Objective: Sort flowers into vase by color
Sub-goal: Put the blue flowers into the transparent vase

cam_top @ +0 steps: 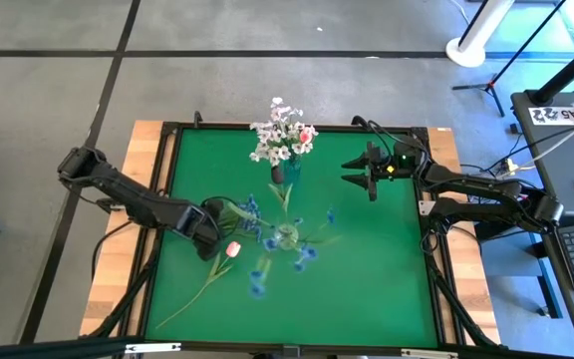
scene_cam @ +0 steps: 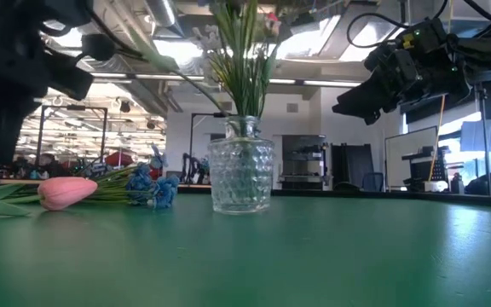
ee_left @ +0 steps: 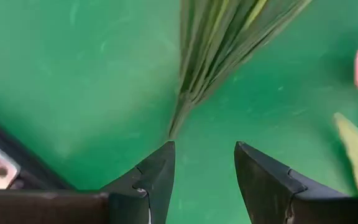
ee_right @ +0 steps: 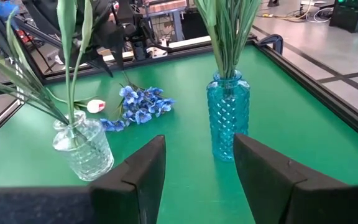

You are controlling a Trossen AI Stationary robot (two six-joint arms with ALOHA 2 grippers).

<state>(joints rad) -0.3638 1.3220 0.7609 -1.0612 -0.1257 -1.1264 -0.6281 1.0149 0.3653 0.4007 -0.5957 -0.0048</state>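
Note:
A teal vase (cam_top: 289, 173) at the far middle holds white blossom sprigs (cam_top: 275, 135) and one pink bud. A clear glass vase (cam_top: 286, 236) at the centre holds blue flowers (cam_top: 302, 254). A blue sprig (ee_right: 138, 106) lies flat on the mat left of the clear vase, and a pink tulip (cam_top: 232, 248) lies beside it, its stem running toward the near left. My left gripper (ee_left: 204, 152) points down, open, just over the sprig's stem ends (ee_left: 182, 115), touching nothing. My right gripper (cam_top: 359, 172) hangs open and empty to the right of the teal vase.
The green mat has a raised black frame (cam_top: 171, 160) around it. There is bare mat along the near edge and on the right half (cam_top: 377, 269). The stems in both vases stand tall above the table (scene_cam: 244, 51).

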